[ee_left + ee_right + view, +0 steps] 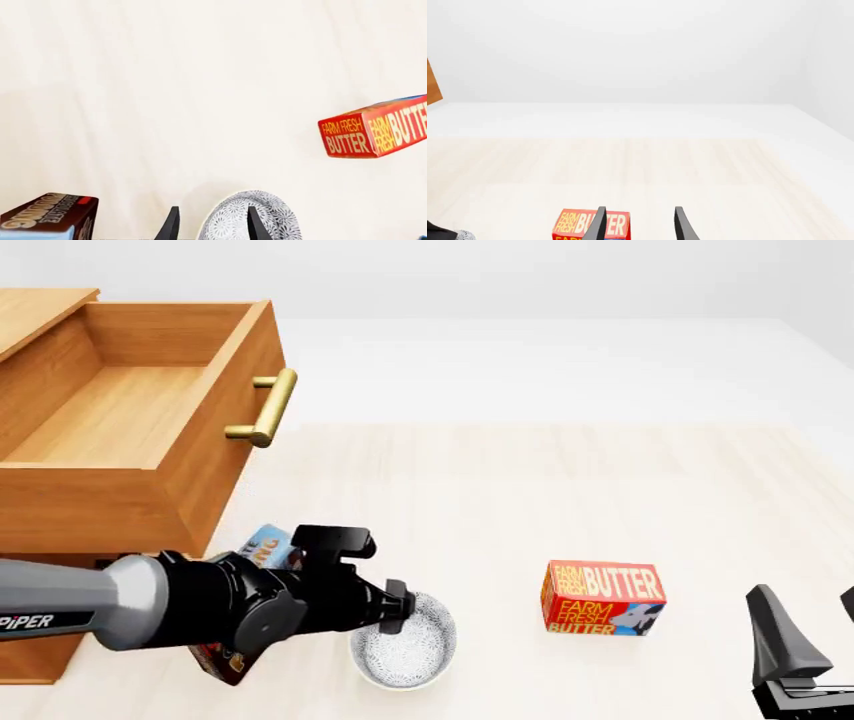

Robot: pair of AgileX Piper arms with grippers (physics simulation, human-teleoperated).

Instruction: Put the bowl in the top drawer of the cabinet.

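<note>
Right now, sitting near the front edge of the tabletop: the bowl (404, 648), small, round and white with tiny flowers. Hanging right over its left rim: the left gripper (404, 608), reaching in from the left side. Showing in the left wrist view, fingers (171, 226) standing apart, one finger over the bowl (250, 216) and the other just outside the rim. Not yet squeezing anything. Being round, having no long side to line up with, so only the rim counting.

Waiting far off by the right front corner: the right gripper (802, 636), fingers apart too, holding nothing. Much nearer to the bowl: the left arm.

Standing open at the back left: the top drawer (127, 420) of the cabinet (40, 306), up and to the left of the bowl. Lying to the right of the bowl: a butter box (602, 597). Peeking out under the left arm: a dark box (48, 217).
</note>
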